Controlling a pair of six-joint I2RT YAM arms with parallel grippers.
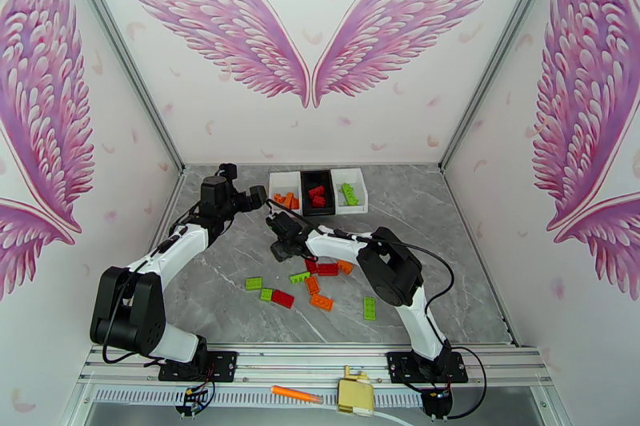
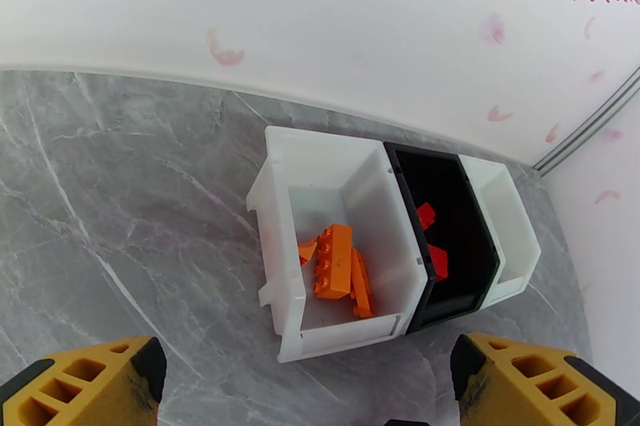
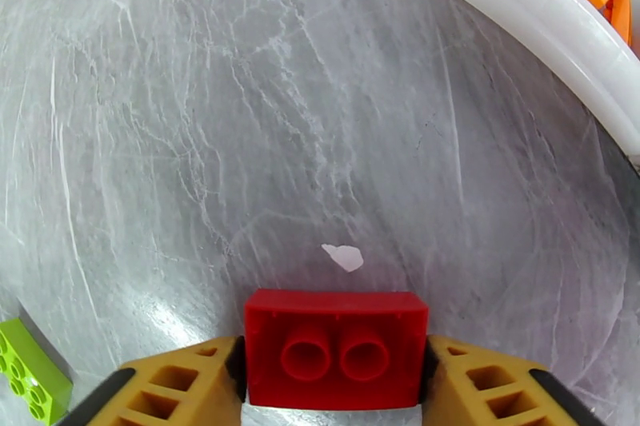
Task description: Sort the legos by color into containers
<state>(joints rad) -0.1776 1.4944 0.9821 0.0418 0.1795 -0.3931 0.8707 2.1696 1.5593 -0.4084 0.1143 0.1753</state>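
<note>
- Legos (image 1: 314,285) in red, orange and green lie scattered on the desk (image 1: 448,260), centre frame.
- Above them, the left white bin (image 1: 280,182) holds orange bricks, the black bin (image 1: 317,177) red, the right white bin (image 1: 357,180) green.
- Right pincer (image 3: 334,372) is clamped on a red brick (image 3: 334,332).
- Left pincer (image 2: 306,376) gapes wide and empty near the left white bin.

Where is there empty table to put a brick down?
Bare table sits right of the bins, up to the edge. Another lies between the left arm and the loose legos. It's crowded mid-table, around those legos and the right claw gripping a red lego.
</note>
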